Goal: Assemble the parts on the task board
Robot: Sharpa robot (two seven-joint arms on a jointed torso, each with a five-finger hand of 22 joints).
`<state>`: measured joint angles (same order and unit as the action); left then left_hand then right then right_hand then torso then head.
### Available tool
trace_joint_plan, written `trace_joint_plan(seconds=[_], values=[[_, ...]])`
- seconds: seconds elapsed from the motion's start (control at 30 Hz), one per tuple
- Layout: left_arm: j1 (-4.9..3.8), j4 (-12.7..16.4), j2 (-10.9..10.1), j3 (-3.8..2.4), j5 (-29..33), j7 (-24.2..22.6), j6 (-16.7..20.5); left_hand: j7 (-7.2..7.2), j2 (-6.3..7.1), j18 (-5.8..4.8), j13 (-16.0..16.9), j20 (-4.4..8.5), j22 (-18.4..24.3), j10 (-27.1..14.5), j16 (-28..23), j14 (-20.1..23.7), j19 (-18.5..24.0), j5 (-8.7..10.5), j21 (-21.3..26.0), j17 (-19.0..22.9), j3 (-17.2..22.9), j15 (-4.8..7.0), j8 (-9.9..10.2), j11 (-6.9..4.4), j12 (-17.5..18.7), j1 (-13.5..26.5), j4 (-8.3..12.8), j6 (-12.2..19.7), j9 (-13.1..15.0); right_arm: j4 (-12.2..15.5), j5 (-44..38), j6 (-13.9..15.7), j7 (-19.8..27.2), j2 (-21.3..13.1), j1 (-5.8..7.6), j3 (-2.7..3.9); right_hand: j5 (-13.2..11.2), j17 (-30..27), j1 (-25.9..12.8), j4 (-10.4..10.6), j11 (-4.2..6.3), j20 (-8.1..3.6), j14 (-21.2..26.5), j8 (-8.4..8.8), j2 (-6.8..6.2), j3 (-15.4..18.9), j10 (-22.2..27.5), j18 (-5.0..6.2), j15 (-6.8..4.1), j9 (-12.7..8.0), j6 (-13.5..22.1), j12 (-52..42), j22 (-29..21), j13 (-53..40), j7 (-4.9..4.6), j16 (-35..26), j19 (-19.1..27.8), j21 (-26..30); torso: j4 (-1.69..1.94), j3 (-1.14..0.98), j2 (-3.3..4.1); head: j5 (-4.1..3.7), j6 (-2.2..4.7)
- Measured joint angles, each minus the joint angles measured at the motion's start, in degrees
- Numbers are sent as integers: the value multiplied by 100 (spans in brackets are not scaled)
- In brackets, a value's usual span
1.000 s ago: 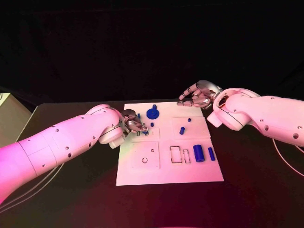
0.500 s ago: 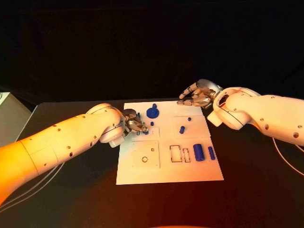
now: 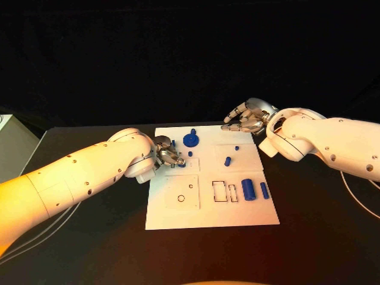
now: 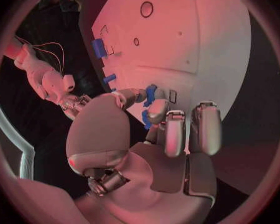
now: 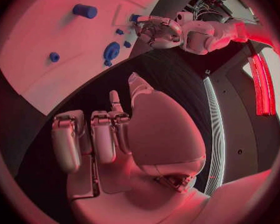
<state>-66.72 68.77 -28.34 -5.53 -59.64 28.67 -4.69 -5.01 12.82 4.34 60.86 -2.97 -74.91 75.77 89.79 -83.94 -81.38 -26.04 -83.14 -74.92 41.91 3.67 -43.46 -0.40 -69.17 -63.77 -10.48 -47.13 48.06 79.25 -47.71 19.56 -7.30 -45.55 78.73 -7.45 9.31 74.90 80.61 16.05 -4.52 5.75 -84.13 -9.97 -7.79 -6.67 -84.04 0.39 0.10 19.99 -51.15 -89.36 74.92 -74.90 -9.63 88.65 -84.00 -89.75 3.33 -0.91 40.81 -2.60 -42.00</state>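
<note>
My left hand (image 3: 167, 154) sits at the left edge of the flat white task board (image 3: 241, 211), about level with its upper half. Compared with a second ago it has not shifted in any way I can detect; the arm and fingers hold the same pose across all three head views. In the left wrist view my fingers (image 4: 157, 109) are closed around a small blue part (image 4: 150, 95), pinched between thumb and fingertips, right over the board's surface beside a small rectangular recess. I judge this to be a slow, fine insertion or alignment step, not a transport.

Further right, the other parts lie unchanged: a round blue gear-like piece (image 3: 191, 141) near the far edge, a short blue peg (image 3: 228, 161) in the middle, and a thick blue cylinder (image 3: 248, 190) with a slimmer blue bar (image 3: 263, 190) just beside it near the right edge. Several recesses on the near half are not yet filled, so most of the assembly remains.

My right hand (image 3: 244, 119) hovers off the far right corner of the board, above the black table (image 3: 327, 237), in the same place as before. It holds nothing; its fingers are loosely curled yet apart.
</note>
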Motion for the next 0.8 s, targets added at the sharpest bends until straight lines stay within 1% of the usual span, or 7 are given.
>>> trace_joint_plan(seconds=[0.57, 0.8], values=[[0, -88, 72, 2, -45, -2, -10, 2, -19, 0, -13, -1, -4, 0, 0, 0, 0, 4, 0, 0, 0, 0, 1, 0, 0, 10, 0, -21, 10, 1, -3, 0, -4, 2, -2, -1, 0, 0, 0, 0, 0, 0, 0, 0, 0, 0, 0, 0, 0, -2, 0, 0, 2, 0, 0, 0, 0, 0, 1, 1, -1, -7, -35], [-9, -140, 103, -3, -69, -4, -88, 2, -19, 0, -21, -1, -3, 0, 0, 0, 0, 5, 0, 0, 0, 0, 1, 0, 23, 10, 0, -22, 10, -4, -4, 0, -6, 7, -2, -1, 0, 0, 0, 0, 0, 0, 0, 0, 0, 0, 0, 0, 0, -2, 0, 0, 2, 0, 0, 0, 0, 0, 1, 1, -4, -1, -54]])
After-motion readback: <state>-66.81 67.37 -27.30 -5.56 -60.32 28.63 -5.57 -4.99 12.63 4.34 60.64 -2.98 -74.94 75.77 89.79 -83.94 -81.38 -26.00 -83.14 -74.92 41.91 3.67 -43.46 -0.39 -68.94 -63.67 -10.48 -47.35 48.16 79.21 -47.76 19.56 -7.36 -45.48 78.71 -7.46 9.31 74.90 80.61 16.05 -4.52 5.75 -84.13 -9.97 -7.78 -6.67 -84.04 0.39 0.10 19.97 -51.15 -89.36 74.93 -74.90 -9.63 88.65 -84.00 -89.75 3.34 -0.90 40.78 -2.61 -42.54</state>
